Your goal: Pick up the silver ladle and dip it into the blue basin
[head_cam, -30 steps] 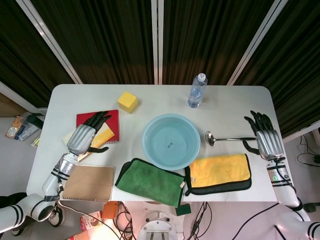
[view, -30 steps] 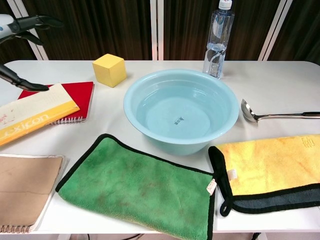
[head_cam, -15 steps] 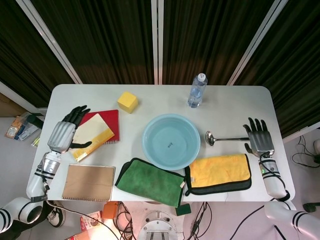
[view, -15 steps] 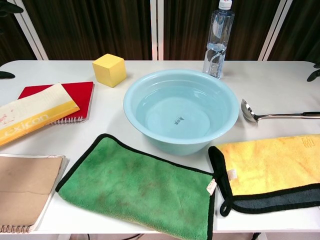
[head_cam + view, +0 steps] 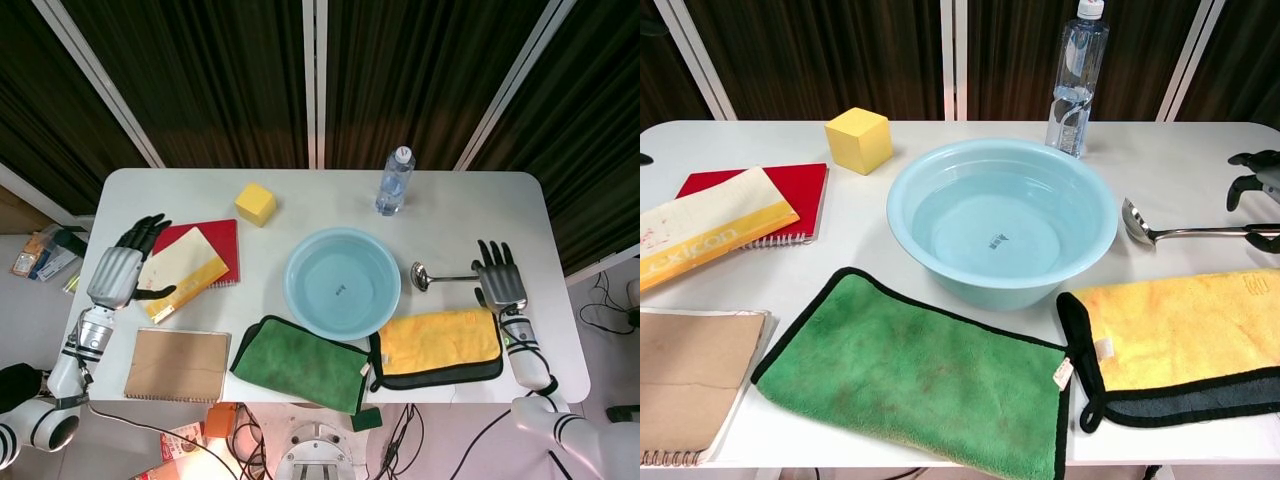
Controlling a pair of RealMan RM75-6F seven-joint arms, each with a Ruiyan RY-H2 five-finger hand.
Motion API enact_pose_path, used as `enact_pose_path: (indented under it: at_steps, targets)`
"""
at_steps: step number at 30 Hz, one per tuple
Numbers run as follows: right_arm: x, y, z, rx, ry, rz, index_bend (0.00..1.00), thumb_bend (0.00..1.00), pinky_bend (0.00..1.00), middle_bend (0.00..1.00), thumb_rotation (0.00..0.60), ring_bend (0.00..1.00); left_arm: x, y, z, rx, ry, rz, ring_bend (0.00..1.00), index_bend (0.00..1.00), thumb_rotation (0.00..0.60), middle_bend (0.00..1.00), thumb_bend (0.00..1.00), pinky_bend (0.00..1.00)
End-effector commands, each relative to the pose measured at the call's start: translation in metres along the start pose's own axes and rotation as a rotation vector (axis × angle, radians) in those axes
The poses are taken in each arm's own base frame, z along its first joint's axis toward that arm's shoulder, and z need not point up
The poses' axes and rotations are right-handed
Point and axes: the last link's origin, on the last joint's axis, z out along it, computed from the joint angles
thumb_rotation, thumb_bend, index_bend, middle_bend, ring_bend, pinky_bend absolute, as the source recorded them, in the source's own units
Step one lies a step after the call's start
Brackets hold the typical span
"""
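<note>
The silver ladle [image 5: 440, 277] lies on the white table just right of the blue basin [image 5: 296, 300], bowl toward the basin and handle pointing right. In the chest view the ladle [image 5: 1170, 233] runs to the right edge, beside the basin [image 5: 970, 285]. My right hand [image 5: 498, 282] sits over the far end of the handle with its fingers spread and nothing gripped; its fingertips [image 5: 1248, 184] show at the frame's edge. My left hand [image 5: 118, 271] hovers at the table's left side partly over the books, fingers apart and empty.
A water bottle [image 5: 394, 182] stands behind the basin and a yellow cube [image 5: 255, 204] at the back left. A red notebook [image 5: 225, 238], a cream-yellow book [image 5: 190, 272] and a brown notebook [image 5: 180, 365] lie left. A green cloth [image 5: 298, 362] and a yellow cloth [image 5: 438, 344] line the front edge.
My right hand has moved left and nearer, from beyond the handle's end to over it. My left hand has drawn back left.
</note>
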Motion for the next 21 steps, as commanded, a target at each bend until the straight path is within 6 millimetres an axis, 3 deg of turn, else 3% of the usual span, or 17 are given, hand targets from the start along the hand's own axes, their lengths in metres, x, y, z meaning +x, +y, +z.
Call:
enact_pose_path:
  at_steps: [1, 21]
  targets:
    - [-0.005, -0.006, 0.004, -0.001, -0.013, 0.044, 0.4, 0.37, 0.0, 0.02, 0.6, 0.0, -0.001, 0.0, -0.001, 0.003, -0.005, 0.001, 0.02, 0.08, 0.6, 0.04, 0.03, 0.17]
    - [-0.012, -0.01, 0.017, -0.023, -0.028, 0.069, 0.46, 0.37, 0.0, 0.02, 0.6, 0.0, -0.007, 0.002, -0.001, 0.001, -0.043, 0.02, 0.02, 0.08, 0.6, 0.04, 0.03, 0.17]
